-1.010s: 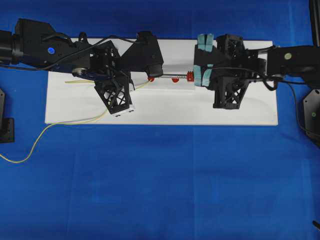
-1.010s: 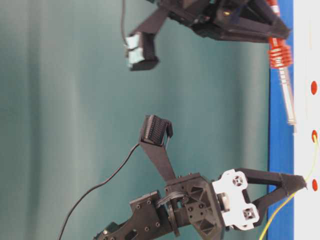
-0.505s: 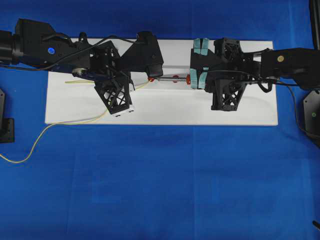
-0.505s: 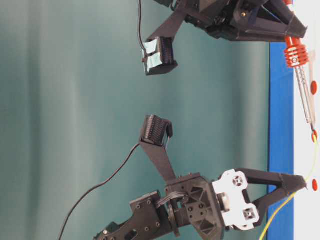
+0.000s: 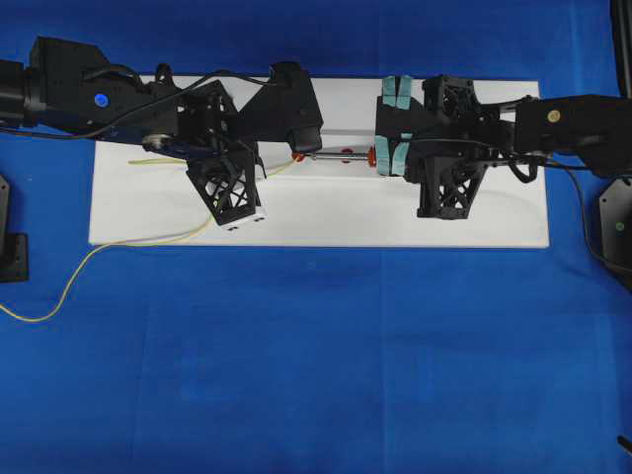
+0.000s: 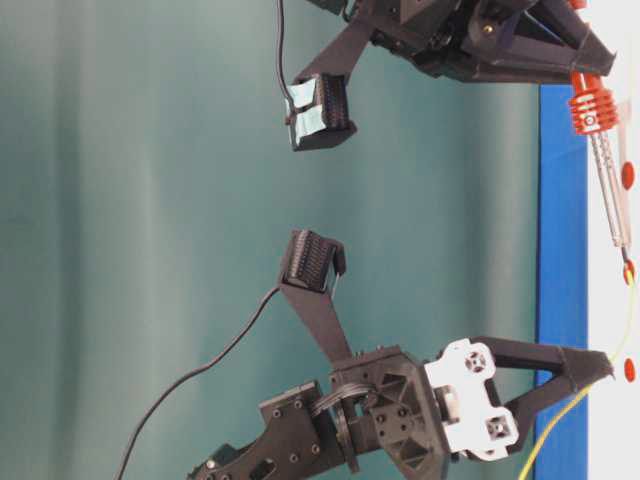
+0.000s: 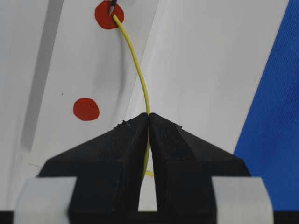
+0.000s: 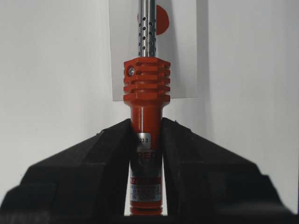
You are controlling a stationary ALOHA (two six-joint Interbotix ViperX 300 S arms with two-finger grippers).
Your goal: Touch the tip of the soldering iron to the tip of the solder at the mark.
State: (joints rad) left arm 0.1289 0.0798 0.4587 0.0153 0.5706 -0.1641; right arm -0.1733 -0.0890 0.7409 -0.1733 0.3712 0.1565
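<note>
White board (image 5: 326,212), solder (image 7: 140,79) pinched in left end effector (image 7: 148,116)

Red-handled soldering iron (image 8: 145,140) tip meets yellow solder (image 7: 140,79) end at red mark (image 7: 107,15).

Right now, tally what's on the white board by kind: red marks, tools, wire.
Red round marks: 3, seen in the table-level view
Soldering iron: 1
Solder: 1
Total: 5
</note>
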